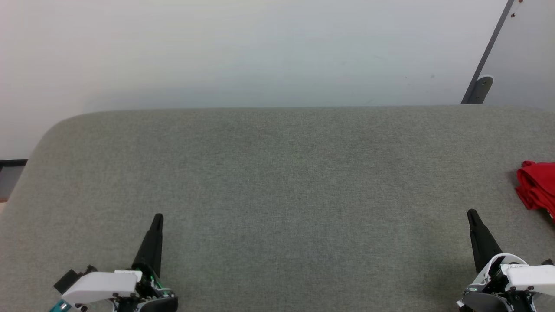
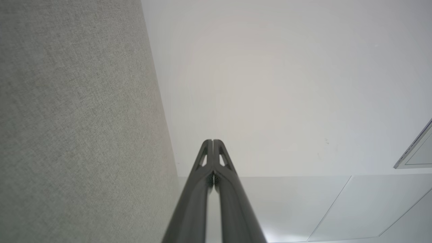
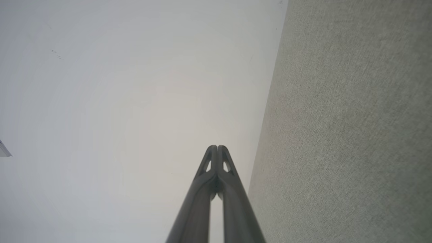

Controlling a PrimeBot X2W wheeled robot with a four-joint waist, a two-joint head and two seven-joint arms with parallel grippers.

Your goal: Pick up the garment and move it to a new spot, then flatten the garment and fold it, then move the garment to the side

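The garment [image 1: 537,191] lies bunched as a red heap at the far right edge of the grey fabric surface [image 1: 277,182], partly cut off by the frame. My right gripper [image 1: 471,213] rests at the lower right, shut and empty, a short way down and left of the heap. At the lower left my left gripper [image 1: 158,216] is shut too, with nothing in it. In the left wrist view the left gripper [image 2: 213,141] points past the surface edge with its tips pressed together. The right gripper [image 3: 217,147] shows the same in the right wrist view.
The grey surface's far edge [image 1: 277,108] runs across the head view, rounding off at the left corner [image 1: 47,130]. A pale wall [image 1: 260,52] stands behind it. A dark slanted bar [image 1: 488,56] leans at the upper right.
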